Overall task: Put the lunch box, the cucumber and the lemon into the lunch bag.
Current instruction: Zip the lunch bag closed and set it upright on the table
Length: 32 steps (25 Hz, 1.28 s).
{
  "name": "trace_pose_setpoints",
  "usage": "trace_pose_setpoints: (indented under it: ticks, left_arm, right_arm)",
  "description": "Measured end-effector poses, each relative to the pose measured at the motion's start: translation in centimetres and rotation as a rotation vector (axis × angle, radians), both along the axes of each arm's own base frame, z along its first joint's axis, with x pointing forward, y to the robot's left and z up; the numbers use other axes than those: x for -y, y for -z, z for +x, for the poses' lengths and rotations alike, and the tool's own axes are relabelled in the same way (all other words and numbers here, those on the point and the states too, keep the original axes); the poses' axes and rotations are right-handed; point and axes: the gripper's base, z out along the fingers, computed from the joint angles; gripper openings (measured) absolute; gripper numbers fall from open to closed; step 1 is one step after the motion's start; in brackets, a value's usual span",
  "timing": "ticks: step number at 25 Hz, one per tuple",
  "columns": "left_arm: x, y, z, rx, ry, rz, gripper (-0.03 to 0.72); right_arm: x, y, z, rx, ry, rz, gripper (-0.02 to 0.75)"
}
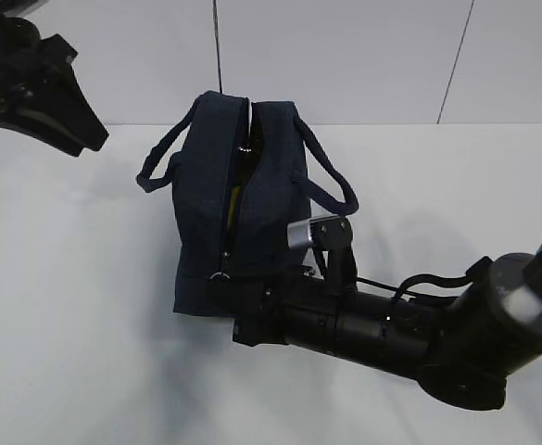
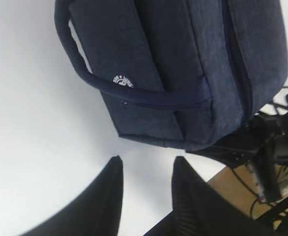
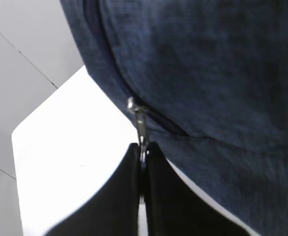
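The dark navy lunch bag (image 1: 271, 199) stands upright on the white table (image 1: 76, 306), its top zipper partly parted. A thin sliver of yellow (image 1: 235, 197) shows in the gap; I cannot tell whether it is the lemon. The lunch box and the cucumber are out of view. My right gripper (image 3: 143, 146) is shut on the silver zipper pull (image 3: 140, 120) at the bag's near lower end (image 1: 219, 275). My left gripper (image 2: 146, 158) hangs open and empty, apart from the bag (image 2: 183, 73), up at the left (image 1: 62, 116).
The right arm (image 1: 372, 329) lies low across the table in front of the bag's right side. Two loop handles (image 1: 331, 185) stick out from the bag. In the left wrist view the table edge and brown floor (image 2: 237, 187) with cables show at the lower right.
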Motion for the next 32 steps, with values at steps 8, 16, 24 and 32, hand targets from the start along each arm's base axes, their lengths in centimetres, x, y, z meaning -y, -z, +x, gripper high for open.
trace_pose_setpoints:
  ticks: [8, 16, 24, 32]
  left_arm:
    - [1.4, 0.4, -0.6, 0.007, 0.068, 0.081, 0.237]
    - [1.1, 1.3, -0.9, -0.019, 0.052, 0.196, 0.235]
    - [2.1, 4.1, -2.5, -0.111, 0.107, 0.249, 0.235]
    - [4.1, 7.0, -4.6, -0.165, 0.168, 0.274, 0.235]
  right_arm:
    - [0.4, -1.4, -0.6, -0.023, -0.002, -0.051, 0.000]
    - [0.6, -3.8, -0.7, -0.004, 0.008, -0.093, 0.000]
    - [1.2, -5.9, -0.9, 0.014, 0.032, -0.148, 0.000]
    - [1.7, -8.7, -0.7, 0.047, 0.065, -0.246, 0.000]
